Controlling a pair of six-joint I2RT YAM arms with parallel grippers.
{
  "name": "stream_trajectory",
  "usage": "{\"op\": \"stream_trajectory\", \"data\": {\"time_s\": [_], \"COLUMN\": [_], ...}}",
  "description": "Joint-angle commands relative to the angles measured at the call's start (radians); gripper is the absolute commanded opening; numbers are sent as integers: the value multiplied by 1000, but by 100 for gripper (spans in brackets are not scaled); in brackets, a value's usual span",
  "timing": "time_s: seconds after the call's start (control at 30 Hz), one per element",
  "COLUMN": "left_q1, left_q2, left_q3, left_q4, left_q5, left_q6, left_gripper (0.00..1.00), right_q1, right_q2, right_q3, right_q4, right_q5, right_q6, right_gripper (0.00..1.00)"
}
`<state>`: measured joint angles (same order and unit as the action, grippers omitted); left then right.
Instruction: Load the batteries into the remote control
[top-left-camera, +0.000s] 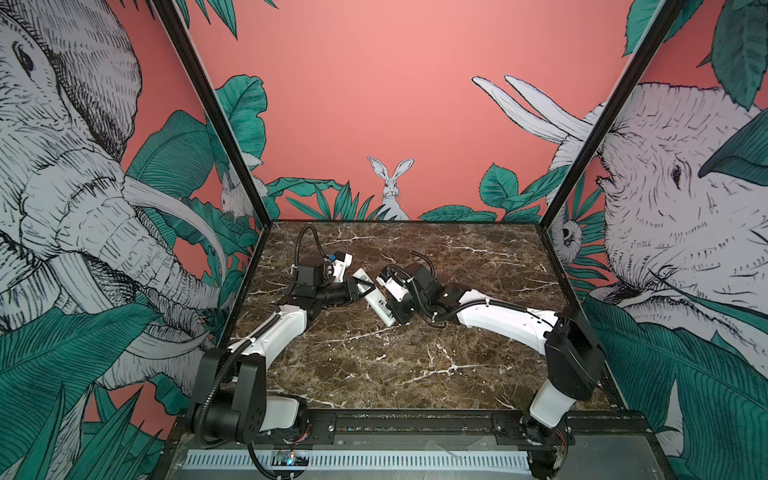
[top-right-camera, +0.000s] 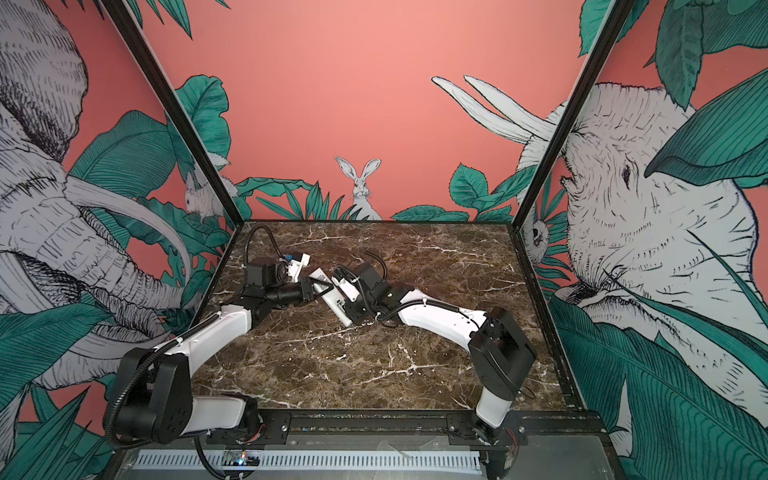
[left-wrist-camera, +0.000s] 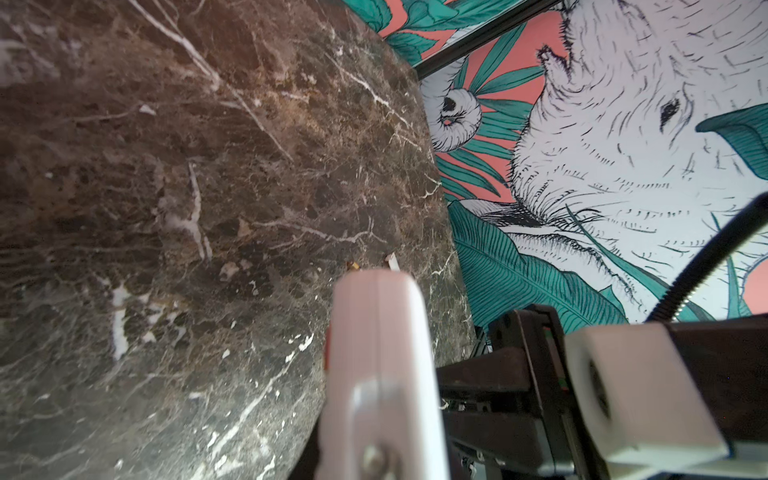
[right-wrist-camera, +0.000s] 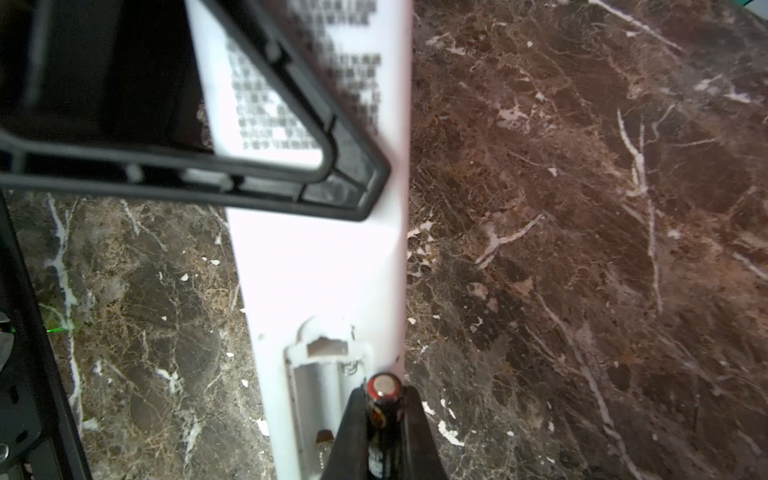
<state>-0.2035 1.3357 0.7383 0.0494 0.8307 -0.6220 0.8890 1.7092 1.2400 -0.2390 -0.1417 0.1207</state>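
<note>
Over the open bay of the back-up remote control (right-wrist-camera: 316, 257), a battery (right-wrist-camera: 383, 409) pinched lengthwise in the right end effector (right-wrist-camera: 380, 432).

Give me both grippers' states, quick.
Left gripper: shut on the remote control, pinning it toward the end away from the battery bay.
Right gripper: shut on a battery, at the open compartment.

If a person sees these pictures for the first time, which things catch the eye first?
Mid-table, the left hand pins the white remote control, which lies back-up with its battery compartment uncovered. The right hand is shut on a dark battery right at that bay. Around the marble table stand loud pink walls with elephants and a rabbit.
</note>
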Motion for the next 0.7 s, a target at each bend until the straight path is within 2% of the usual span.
{"op": "stream_trajectory", "data": {"time_s": [0.0,0.3,0.67], "left_q1": [64,79,82], "left_q2": [-40,-51,-61], "left_q3": [27,69,86], "left_q4": [-152,-330,-348], "left_q5": [-126,-221,-220], "left_q6": [97,213,226], "left_gripper": [0,0,0], "right_q1": [-18,-19,-19], "right_q2": [-41,-87,48], "right_q3": [-51,-210,-208], "right_q4": [-58,1,-98], "right_q5": [37,4,18], "right_q6": [49,118,120], "right_gripper": [4,4,7]}}
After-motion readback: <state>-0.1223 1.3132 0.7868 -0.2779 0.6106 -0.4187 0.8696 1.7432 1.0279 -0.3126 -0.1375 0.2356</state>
